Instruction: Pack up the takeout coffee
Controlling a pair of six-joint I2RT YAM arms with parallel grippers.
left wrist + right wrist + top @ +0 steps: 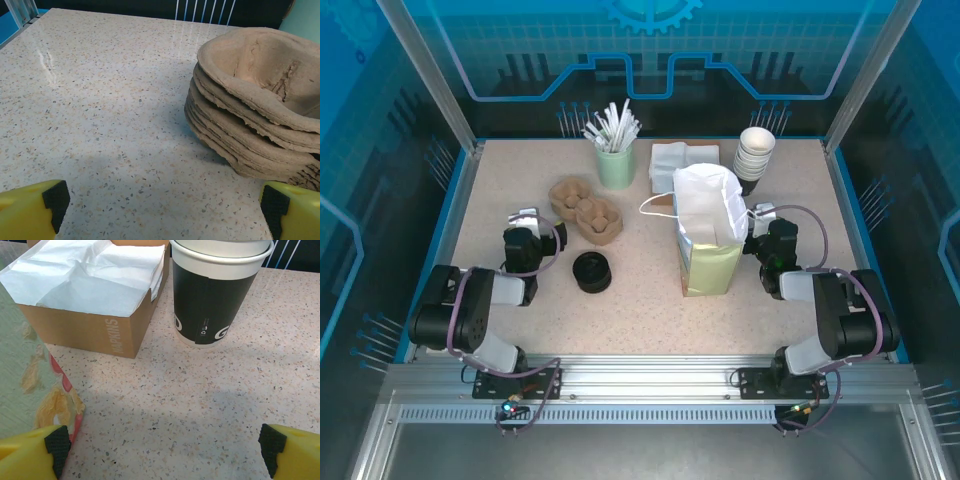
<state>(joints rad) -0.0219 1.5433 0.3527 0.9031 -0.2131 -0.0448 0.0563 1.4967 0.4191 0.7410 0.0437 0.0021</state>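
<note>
We count one stack of round black lids. It lies on the table (500, 180), low and wide. It sits to the right of the left gripper (525, 218) and a bit behind it, closer to the arm bases.

We count two grippers. The left gripper (162, 200) has its yellow fingers (30, 207) wide apart and holds nothing. Just ahead of it, on its right, is one pile of brown paper trays (250, 110); we cannot count the layers for sure.

The right gripper (162, 442) is spread wide too, and nothing is in it. One paper bag (708, 230) stands just to its left, between it and the lids. Ahead of it we see one stack of cups (215, 295), and one napkin box (95, 315) ahead to the left.

Far ahead of the left gripper, to the right, is one green tumbler (615, 165) with many white sticks.
</note>
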